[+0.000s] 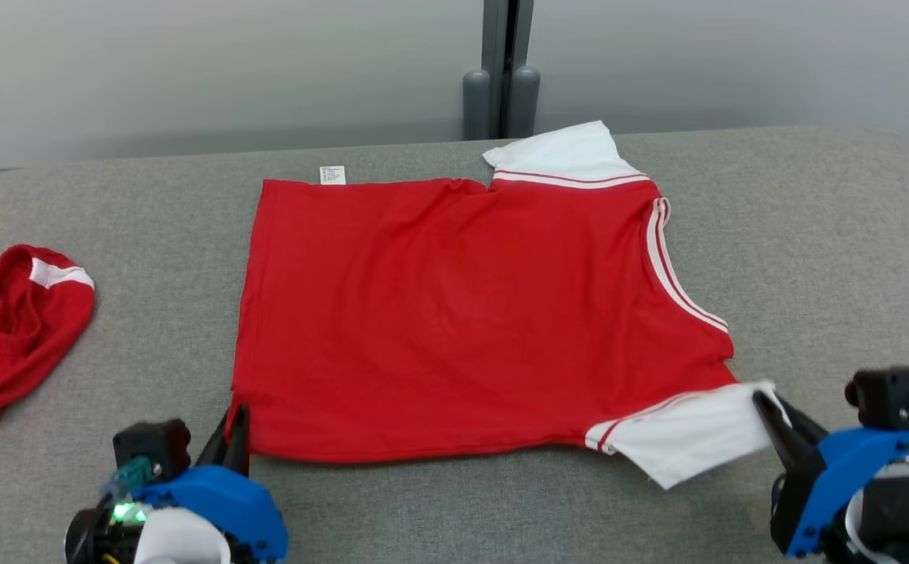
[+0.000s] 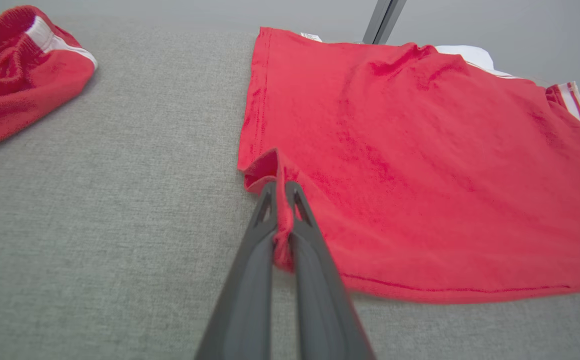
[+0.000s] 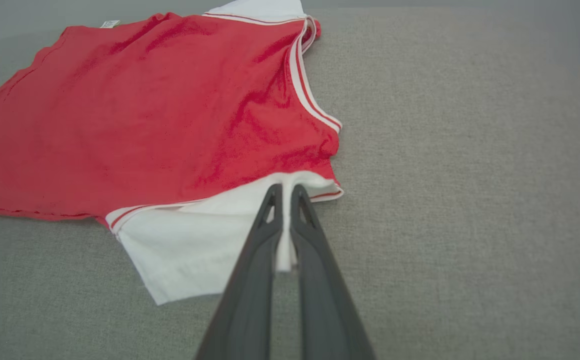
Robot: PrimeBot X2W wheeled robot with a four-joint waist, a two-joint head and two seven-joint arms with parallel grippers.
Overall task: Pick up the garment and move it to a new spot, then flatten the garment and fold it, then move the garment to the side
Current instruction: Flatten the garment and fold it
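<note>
Left tool (image 2: 280, 187) is clamped on the near hem corner of the shirt (image 1: 454, 313); right tool (image 3: 285, 190) pinches the edge of its near white sleeve (image 1: 689, 442). The shirt lies flat in the middle of the tabletop (image 1: 831, 258), its far edge close to the tabletop's back edge. Bare surface spreads wide to the right and along the front. A red bundle (image 1: 8, 329) sits well apart by the left edge.
</note>
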